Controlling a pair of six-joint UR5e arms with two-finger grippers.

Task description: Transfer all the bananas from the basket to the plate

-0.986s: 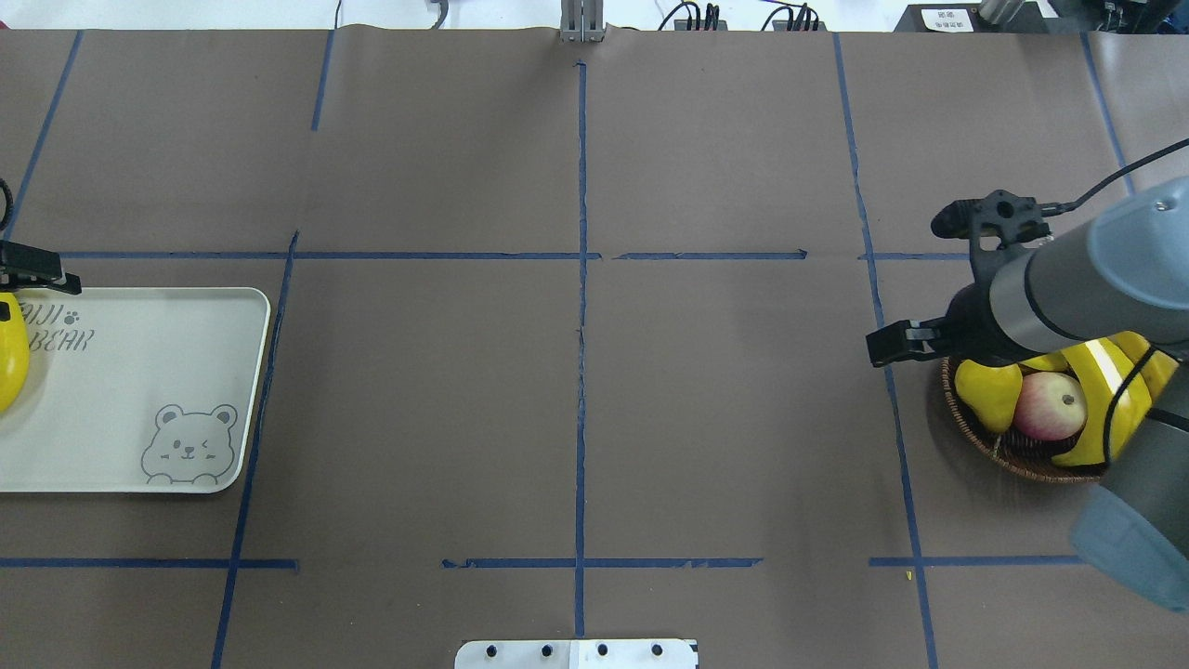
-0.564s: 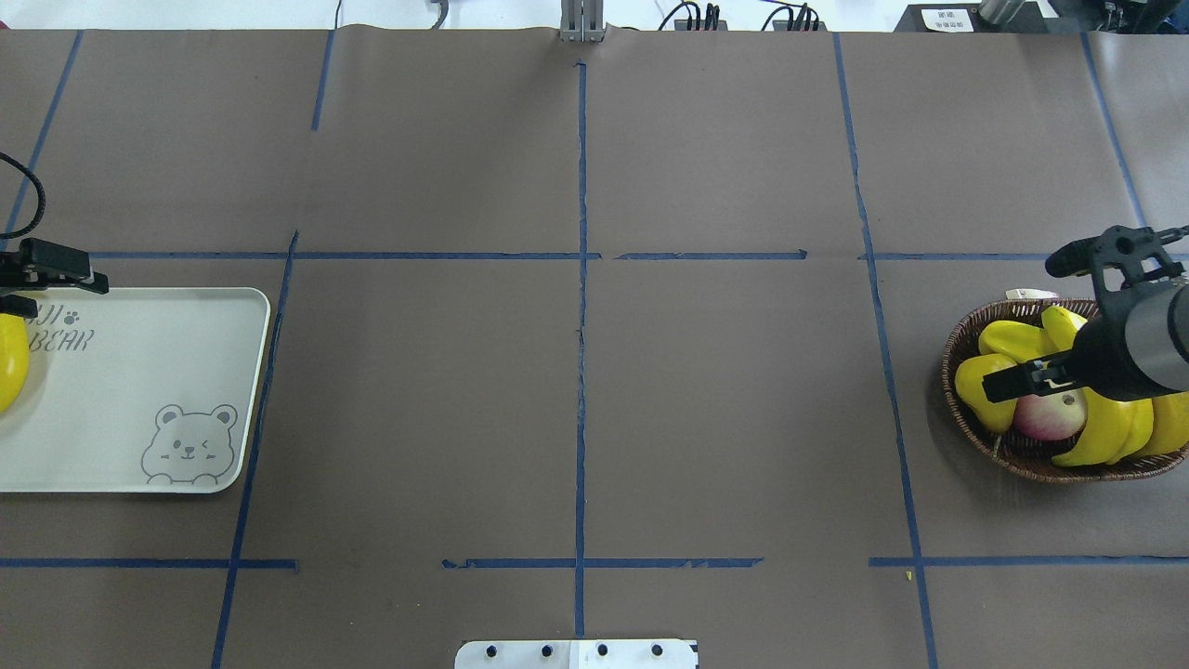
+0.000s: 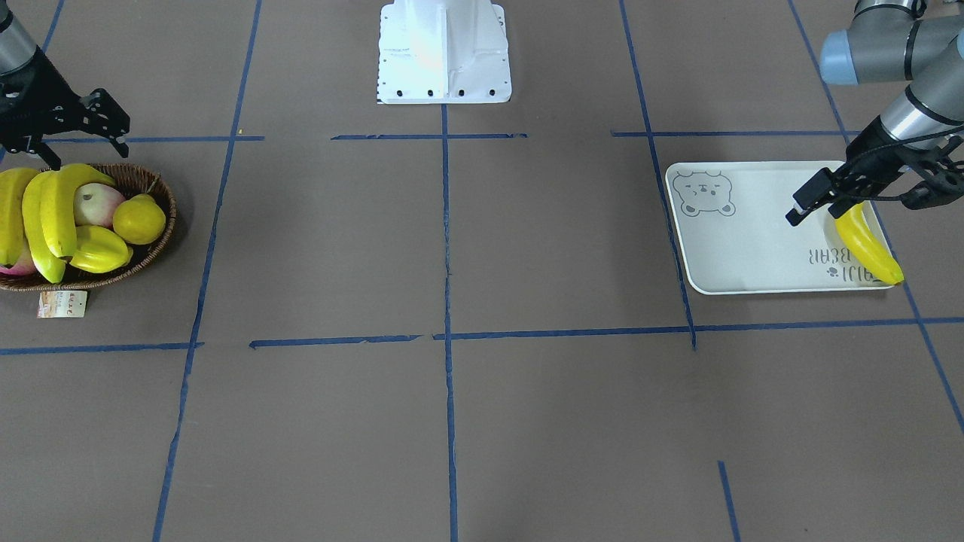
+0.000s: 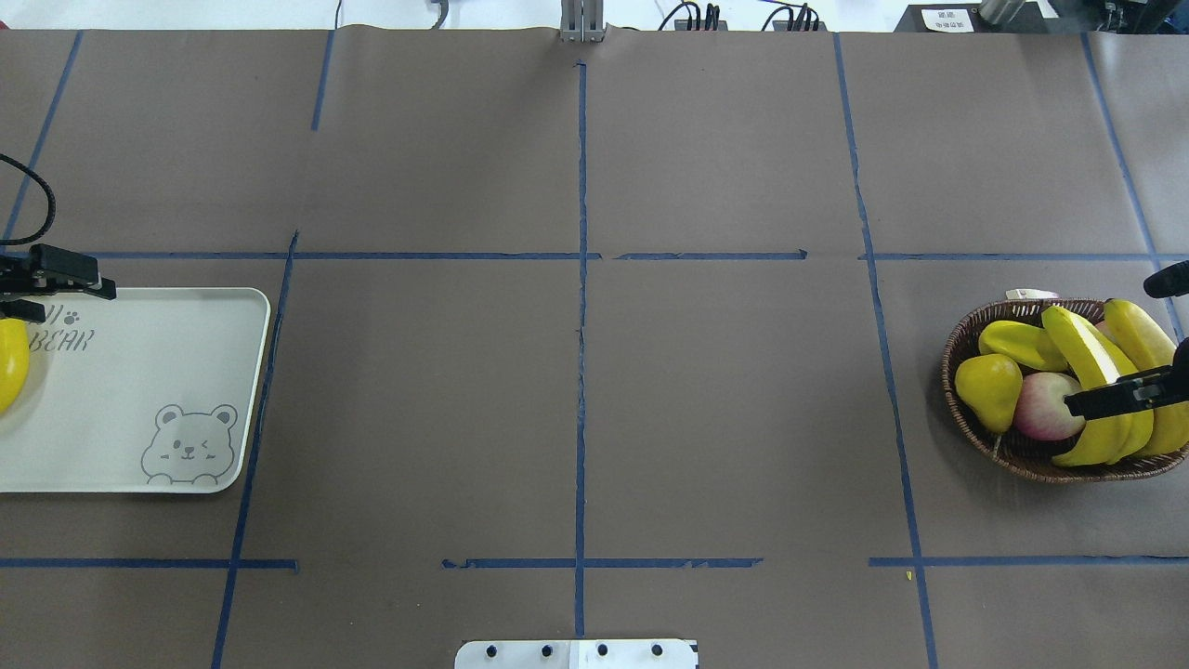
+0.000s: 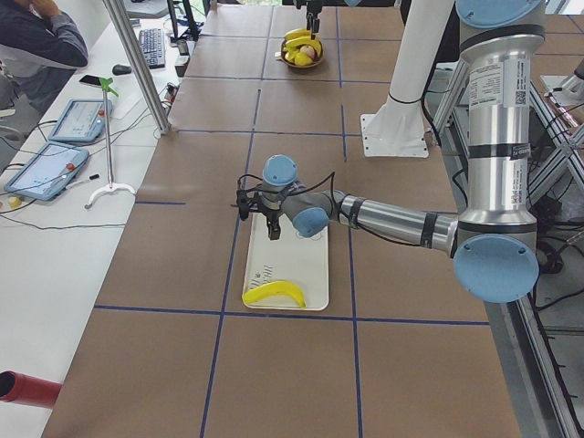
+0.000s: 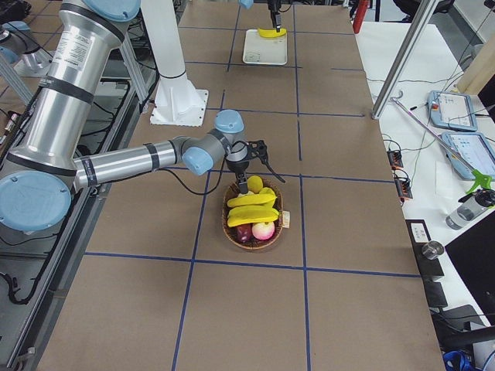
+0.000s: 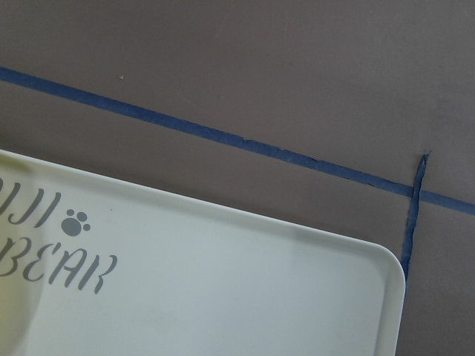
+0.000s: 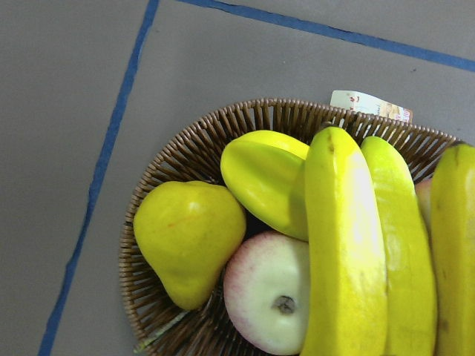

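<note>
The wicker basket (image 3: 154,248) (image 4: 966,437) (image 8: 171,163) holds three yellow bananas (image 3: 45,218) (image 4: 1091,362) (image 8: 345,245), which lie side by side. My right gripper (image 3: 71,132) (image 4: 1143,339) hovers open and empty over the basket's robot-side half. A fourth banana (image 3: 866,245) (image 4: 9,362) (image 5: 274,294) lies on the pale plate (image 3: 738,248) (image 4: 139,372) (image 7: 223,297), next to the lettering. My left gripper (image 3: 866,199) (image 4: 42,288) hangs open and empty high above the plate, beside that banana.
A yellow pear (image 4: 989,390) (image 8: 189,252), a pink apple (image 4: 1045,409) (image 8: 274,297) and a starfruit (image 4: 1017,342) (image 8: 267,178) share the basket. A paper tag (image 3: 62,303) hangs off its rim. The robot base (image 3: 444,53) stands mid-table on my side.
My right arm has pulled back to the right, uncovering the basket and its fruit. My left gripper has drifted slightly right over the plate. The banana there stays put.
</note>
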